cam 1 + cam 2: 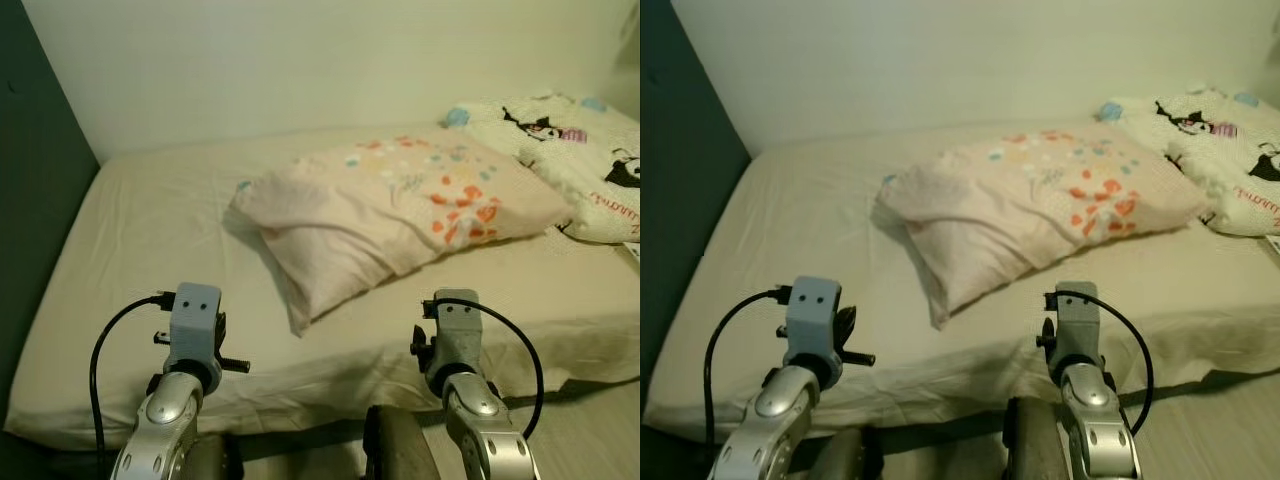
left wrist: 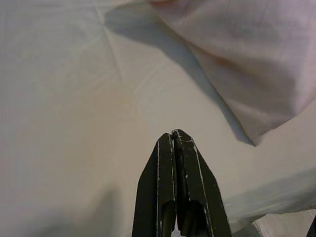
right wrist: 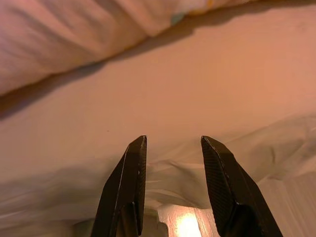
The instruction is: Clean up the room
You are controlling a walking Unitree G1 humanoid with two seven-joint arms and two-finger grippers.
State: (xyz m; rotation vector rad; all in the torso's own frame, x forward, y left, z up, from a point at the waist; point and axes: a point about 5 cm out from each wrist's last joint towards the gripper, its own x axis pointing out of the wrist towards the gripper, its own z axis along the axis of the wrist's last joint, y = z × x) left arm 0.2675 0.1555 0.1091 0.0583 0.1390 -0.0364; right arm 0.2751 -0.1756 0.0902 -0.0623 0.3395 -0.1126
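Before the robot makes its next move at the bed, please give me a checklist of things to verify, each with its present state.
1. Left gripper empty, fingers closed: ok.
2. Right gripper empty, fingers apart: ok.
3. Both grippers above the sheet near the bed's front edge, touching nothing: ok.
4. Pink pillow lying straight: not ok, it lies askew across the bed.
5. Cartoon-print pillow fully visible: not ok, the picture edge cuts it off.
6. Pink pillow within reach: cannot tell.

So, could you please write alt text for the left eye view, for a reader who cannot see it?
A pale pink rectangular fabric pillow with orange and blue hearts lies askew on a cream-sheeted bed. A white cartoon-print pillow lies at the bed's right. The robot's two silver arms reach toward the near edge.
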